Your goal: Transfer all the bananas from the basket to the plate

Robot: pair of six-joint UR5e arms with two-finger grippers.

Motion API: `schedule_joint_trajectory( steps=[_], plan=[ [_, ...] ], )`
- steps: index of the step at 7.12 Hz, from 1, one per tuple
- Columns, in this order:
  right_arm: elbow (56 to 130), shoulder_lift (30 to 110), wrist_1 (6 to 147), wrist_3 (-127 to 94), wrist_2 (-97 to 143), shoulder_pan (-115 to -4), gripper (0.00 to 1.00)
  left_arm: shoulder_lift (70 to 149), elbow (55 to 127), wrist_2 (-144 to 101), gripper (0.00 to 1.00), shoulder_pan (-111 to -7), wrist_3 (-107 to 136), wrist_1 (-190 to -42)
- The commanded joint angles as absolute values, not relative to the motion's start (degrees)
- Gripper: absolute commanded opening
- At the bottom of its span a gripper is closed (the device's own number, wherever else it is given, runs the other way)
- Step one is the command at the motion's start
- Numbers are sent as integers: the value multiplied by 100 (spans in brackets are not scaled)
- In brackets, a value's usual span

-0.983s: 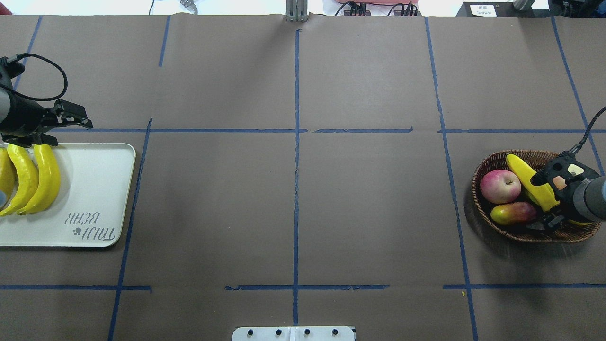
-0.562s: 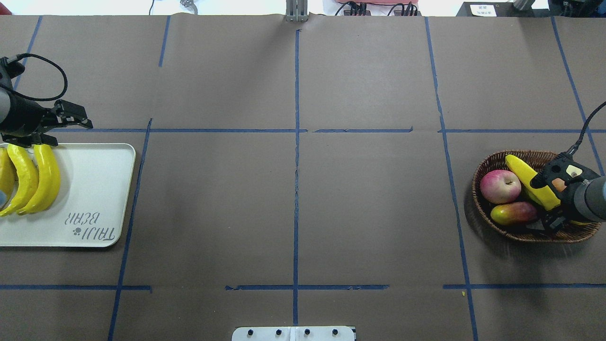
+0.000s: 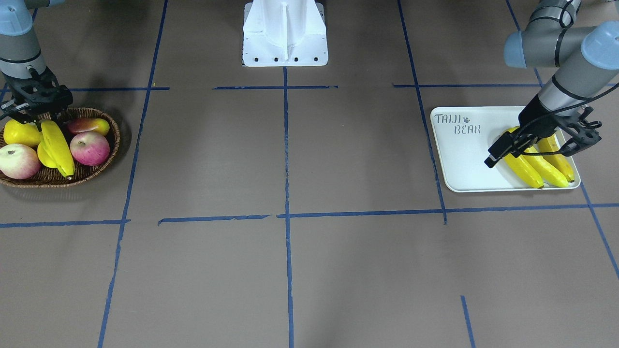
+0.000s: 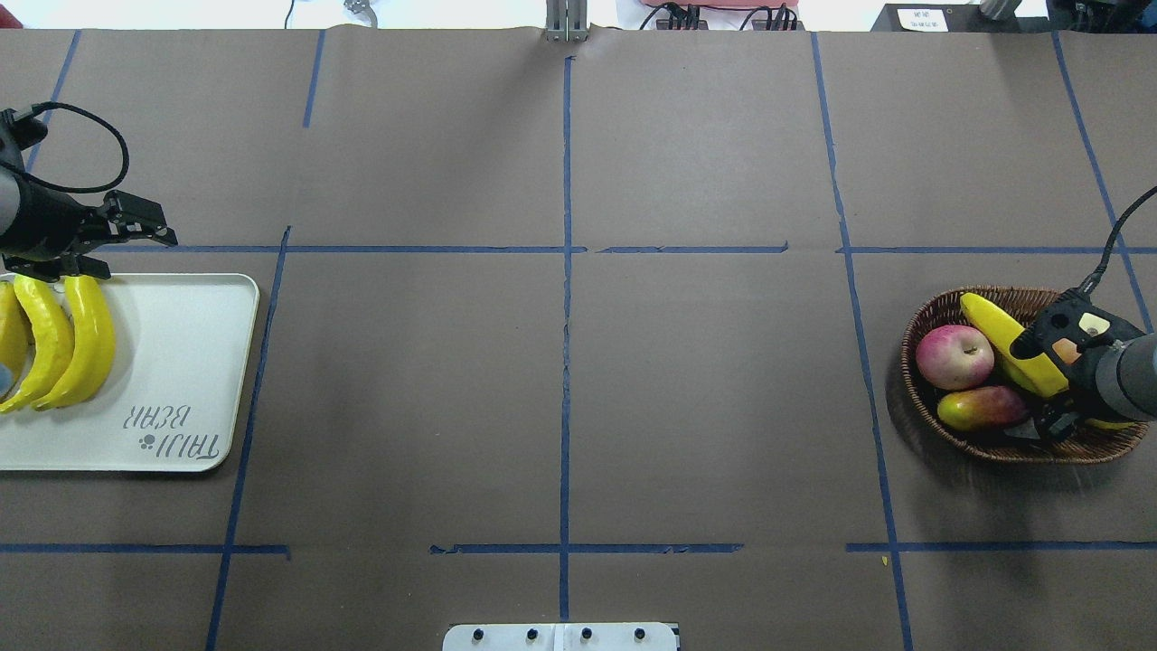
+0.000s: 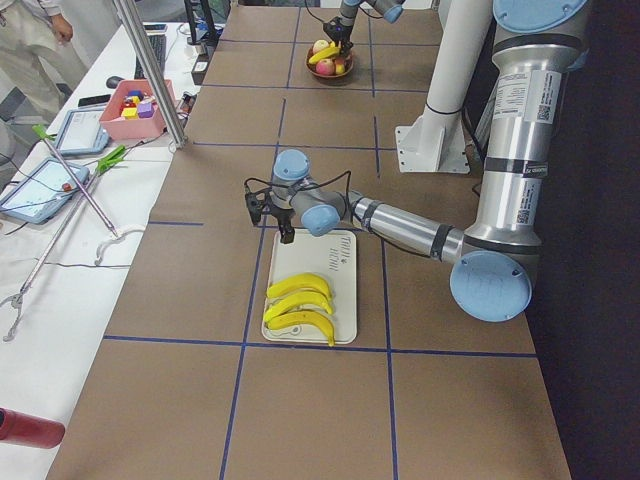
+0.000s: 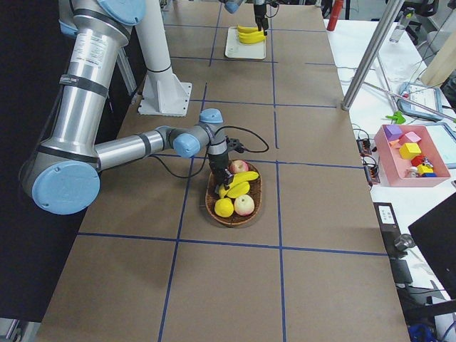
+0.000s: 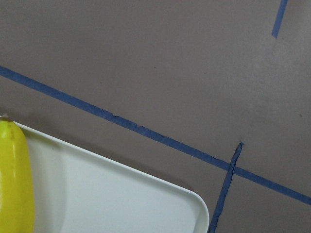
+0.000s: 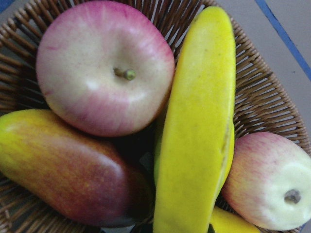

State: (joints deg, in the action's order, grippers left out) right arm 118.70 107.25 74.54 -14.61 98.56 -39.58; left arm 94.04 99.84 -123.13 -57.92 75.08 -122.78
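Plate: rectangular white "TAIJI BEAR" tray (image 4: 181,362) at the table's left end, with three long yellow bananas (image 4: 68,344) side by side on it.
Basket: oval dark wicker basket (image 4: 907,362) at the right end, holding one yellow banana (image 4: 1003,339) among pink apples (image 8: 104,68) and a red-green mango (image 4: 981,407).
Left gripper (image 4: 126,249): fingers spread apart, empty, over the tray's far edge.
Right gripper (image 3: 35,112): low over the basket banana; cannot tell whether it grips.

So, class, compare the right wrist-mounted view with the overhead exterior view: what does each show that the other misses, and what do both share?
Only the wrist view: a second, paler pink apple beside the long yellow banana. Only the overhead: the rectangular white tray holding three yellow bananas. Both: that banana, the round red-pink apple, the red-green mango and the brown woven wicker basket.
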Motion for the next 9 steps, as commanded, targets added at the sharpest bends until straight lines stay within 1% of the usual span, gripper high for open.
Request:
schedule_joint_trajectory(
  steps=[1,2,3,4,5,6,7,8,9],
  plan=[
    [12093,10775,7532,-1433,9992,-4226,1,9413,9984,-12313,100,-5792,7506,-12278],
    [12146,10758,7541,-1354,10141,-4454,0,9413,9984,-12313,100,-5792,7506,-12278],
    [12399,10697,7837,-1310,10465,-4821,0,9422,9993,-12313,100,-5792,7515,-12287],
    [12749,10383,8562,-1310,10772,-5017,0,9483,10011,-12322,100,-5792,7610,-12357],
    [12796,9745,9039,-1336,10958,-5045,0,9623,10080,-12322,100,-5783,7846,-12392],
    [12745,9321,9183,-1432,11221,-5045,0,9720,10133,-12331,100,-5757,7875,-12393],
    [12692,8942,9185,-2059,11267,-5045,1,9869,10142,-12322,100,-5635,8075,-12410],
    [12369,8408,9132,-2683,11407,-5028,1,10009,10264,-12322,100,-5625,8164,-12471],
    [11827,7698,9080,-3281,11600,-4966,1,10046,10448,-12322,100,-5616,8417,-12654]
  ],
)
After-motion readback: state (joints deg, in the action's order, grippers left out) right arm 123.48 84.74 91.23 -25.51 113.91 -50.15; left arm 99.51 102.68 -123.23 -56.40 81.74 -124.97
